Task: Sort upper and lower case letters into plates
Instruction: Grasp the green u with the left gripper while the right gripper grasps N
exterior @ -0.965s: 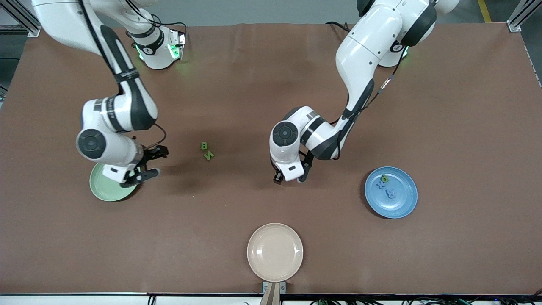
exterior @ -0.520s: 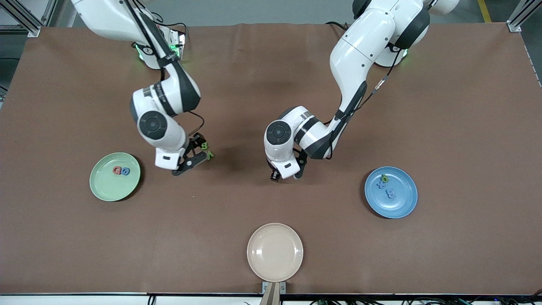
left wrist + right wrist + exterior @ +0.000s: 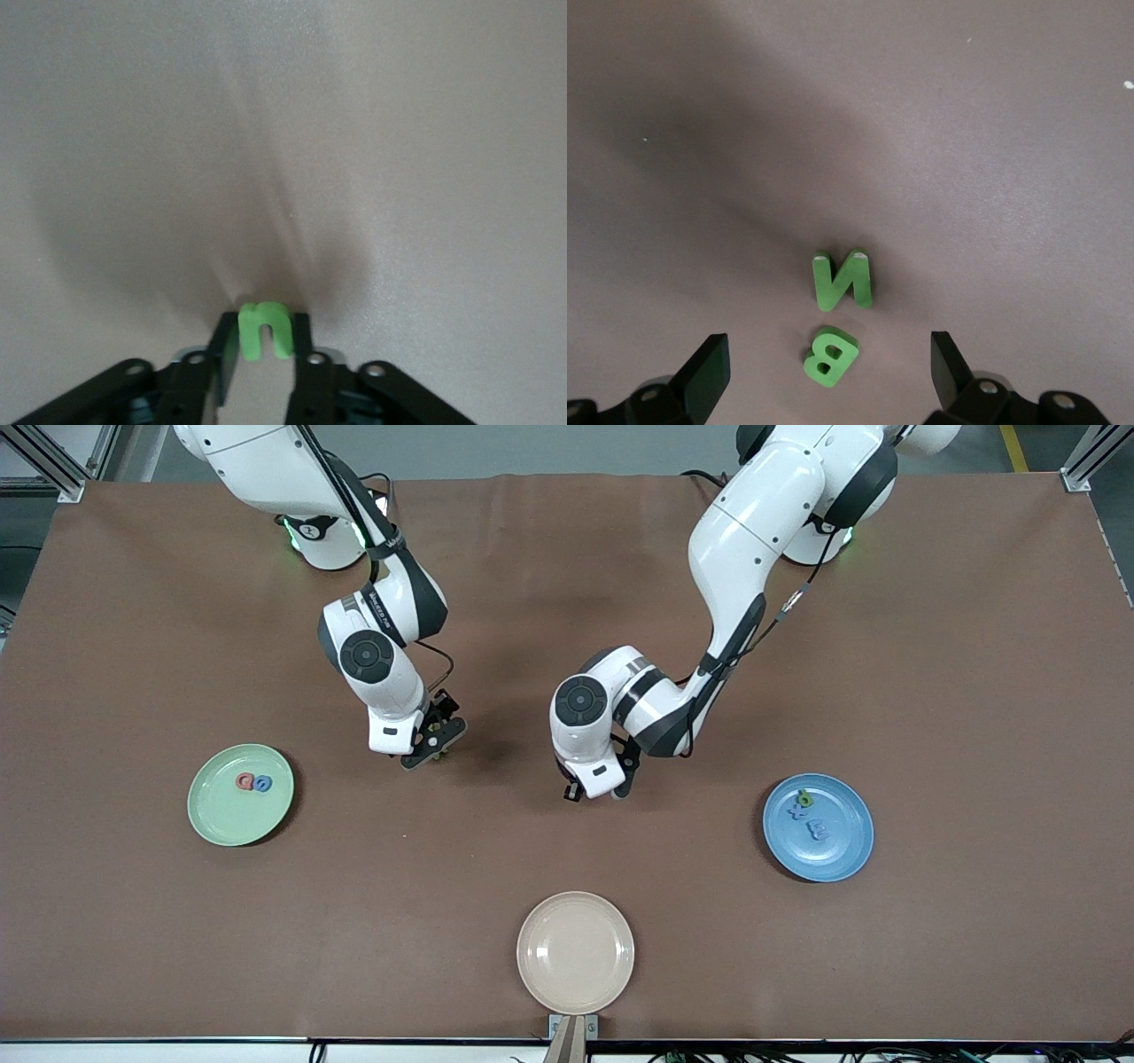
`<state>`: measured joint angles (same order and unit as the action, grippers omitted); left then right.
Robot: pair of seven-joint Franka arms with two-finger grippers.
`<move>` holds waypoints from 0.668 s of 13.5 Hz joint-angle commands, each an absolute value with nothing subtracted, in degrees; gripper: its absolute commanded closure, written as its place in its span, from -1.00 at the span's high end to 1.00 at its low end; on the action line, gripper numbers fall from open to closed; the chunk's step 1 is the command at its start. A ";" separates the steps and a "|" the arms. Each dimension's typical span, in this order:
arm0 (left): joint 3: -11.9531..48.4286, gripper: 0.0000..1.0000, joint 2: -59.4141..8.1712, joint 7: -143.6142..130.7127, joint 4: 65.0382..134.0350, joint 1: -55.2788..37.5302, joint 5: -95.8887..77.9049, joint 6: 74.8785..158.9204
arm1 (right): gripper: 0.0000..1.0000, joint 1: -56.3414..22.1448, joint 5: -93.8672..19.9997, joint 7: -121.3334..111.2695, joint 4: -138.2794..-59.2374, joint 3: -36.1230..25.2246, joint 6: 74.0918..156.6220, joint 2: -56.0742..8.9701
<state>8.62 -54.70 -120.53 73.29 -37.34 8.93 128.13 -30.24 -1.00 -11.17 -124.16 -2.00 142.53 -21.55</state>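
My right gripper [image 3: 434, 740] is open and hangs over a green capital B [image 3: 831, 356] and a green capital N [image 3: 844, 279] that lie on the table; in its wrist view the gripper [image 3: 828, 363] has its jaws wide on either side of the B. My left gripper [image 3: 595, 791] is shut on a small green lowercase n [image 3: 266, 329] over bare table near the middle. The pale green plate [image 3: 213, 819] holds a red letter [image 3: 245, 781] and a blue letter [image 3: 263, 783]. The blue plate [image 3: 842, 859] holds three small letters.
A cream-beige plate [image 3: 576, 952] lies at the table edge nearest the front camera. The green plate is toward the right arm's end, the blue plate toward the left arm's end. The right hand hides the B and N in the front view.
My right arm has swung from over the green plate to over the B and N, uncovering the plate's letters. My left arm has shifted slightly toward the right arm's end.
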 commanded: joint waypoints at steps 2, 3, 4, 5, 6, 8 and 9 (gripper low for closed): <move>5.73 -1.00 -54.41 -119.89 72.16 -38.05 9.84 127.62 | 1.00 -31.03 -0.97 -10.55 -124.28 -2.55 145.55 -23.20; 3.89 -1.00 -53.27 -118.40 72.25 -38.06 10.19 126.83 | 1.00 -31.11 -0.88 -10.55 -124.02 -2.55 145.55 -23.29; 3.35 -1.00 -51.61 -114.73 72.33 -37.45 10.80 125.61 | 1.00 -31.37 -0.88 -10.55 -123.93 -2.55 145.55 -23.38; 3.25 -1.00 -50.55 -111.39 72.33 -35.88 10.90 124.81 | 1.00 -31.46 -0.88 -10.72 -123.49 -2.55 145.63 -23.90; 3.34 -1.00 -49.75 -108.23 72.33 -33.60 11.07 124.72 | 0.99 -31.38 -0.79 -10.98 -122.88 -2.55 145.63 -24.69; 3.25 -1.00 -46.86 -100.33 74.08 -29.20 11.78 124.63 | 0.88 -31.38 -0.88 -10.99 -122.26 -2.55 146.94 -26.19; 3.34 -1.00 -44.67 -95.15 76.01 -26.57 11.78 124.54 | 0.83 -31.38 -0.79 -10.99 -122.17 -2.55 147.56 -26.63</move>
<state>2.76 -49.20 -102.21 71.76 -30.71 10.63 125.28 -30.63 -0.98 -11.19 -123.11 -2.01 146.30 -25.08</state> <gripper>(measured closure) 0.736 0.035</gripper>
